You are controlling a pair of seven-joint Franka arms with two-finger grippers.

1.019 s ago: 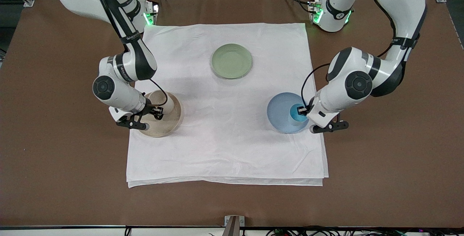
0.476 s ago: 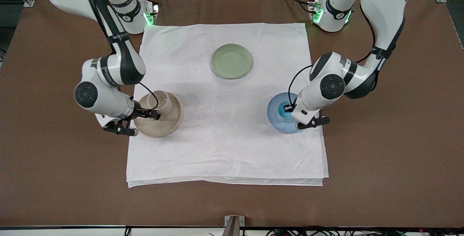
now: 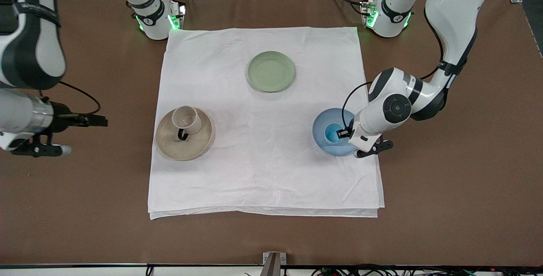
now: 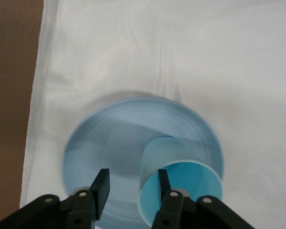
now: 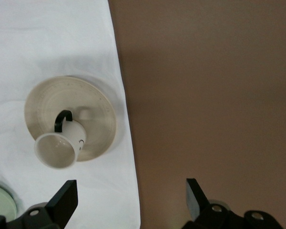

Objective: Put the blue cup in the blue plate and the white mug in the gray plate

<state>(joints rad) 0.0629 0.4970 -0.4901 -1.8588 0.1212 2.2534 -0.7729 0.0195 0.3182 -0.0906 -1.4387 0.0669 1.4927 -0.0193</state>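
Observation:
The blue cup stands upright in the blue plate. My left gripper is low over it and open. In the left wrist view the gripper straddles the wall of the cup, one finger inside and one outside over the plate. The white mug stands on the gray plate, handle toward the front camera. My right gripper is open and empty over bare table at the right arm's end. The right wrist view shows this gripper, the mug and the plate.
A sage-green plate lies on the white cloth, farther from the front camera than the other two plates. The cloth covers the middle of the brown table. Its edge runs beside the gray plate.
My right gripper has let go of the white mug and pulled away off the cloth toward its end of the table. My left gripper set the blue cup deeper into the plate and opened.

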